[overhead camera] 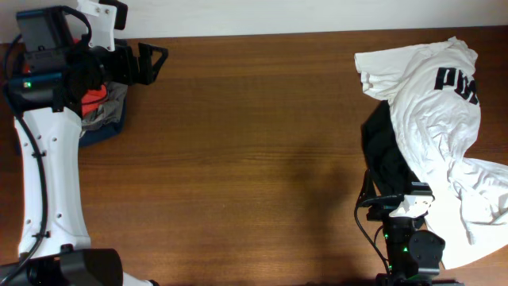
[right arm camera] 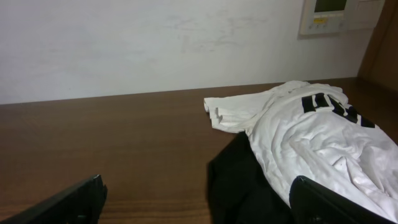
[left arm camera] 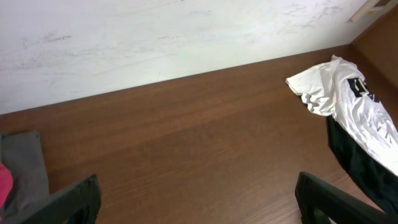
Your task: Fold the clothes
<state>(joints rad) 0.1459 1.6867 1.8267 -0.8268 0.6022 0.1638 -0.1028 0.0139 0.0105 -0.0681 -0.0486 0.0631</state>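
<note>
The left pincer point(left arm camera: 198, 186) stands wide open, its fingers point(left arm camera: 78, 200) far apart with only bare bench point(overhead camera: 238, 159) between them. It holds nothing and touches nothing. In the overhead view it sits at the far left corner, pointing right, above a small heap of grey, red and blue cloth point(overhead camera: 107, 111).

The right pincer point(right arm camera: 199, 193) is likewise spread wide and empty, facing the clothes just ahead of it.

The white T-shirt point(overhead camera: 432, 135) lies crumpled on the right side of the bench. Its long axis runs from the far edge toward the near edge, with the black lettering point(overhead camera: 456, 83) at the far end. It lies over a black garment point(overhead camera: 385, 155) that shows along its left side.
</note>
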